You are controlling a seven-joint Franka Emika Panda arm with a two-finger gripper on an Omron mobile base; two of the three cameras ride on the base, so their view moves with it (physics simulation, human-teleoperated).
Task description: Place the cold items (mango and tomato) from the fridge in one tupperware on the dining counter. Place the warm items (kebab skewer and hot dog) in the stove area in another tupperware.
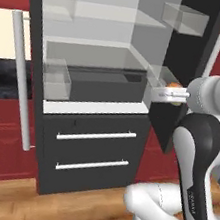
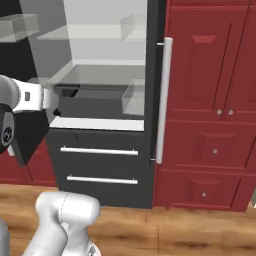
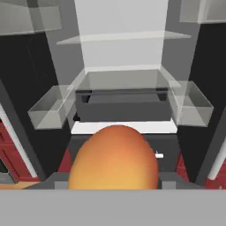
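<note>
Your gripper (image 1: pixel 169 93) sits in front of the open fridge (image 1: pixel 89 109), between its two open doors, jaws pinching the orange mango (image 3: pixel 114 158). You see the fruit large at the bottom of the hand view, in front of the dark drawer (image 3: pixel 122 106) at the fridge's lower shelf edge

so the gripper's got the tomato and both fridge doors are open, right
Not the tomato: the hand view shows a large orange, egg-shaped fruit, the mango, between the gripper fingers. Both fridge doors are open, as the left base view shows.
</note>
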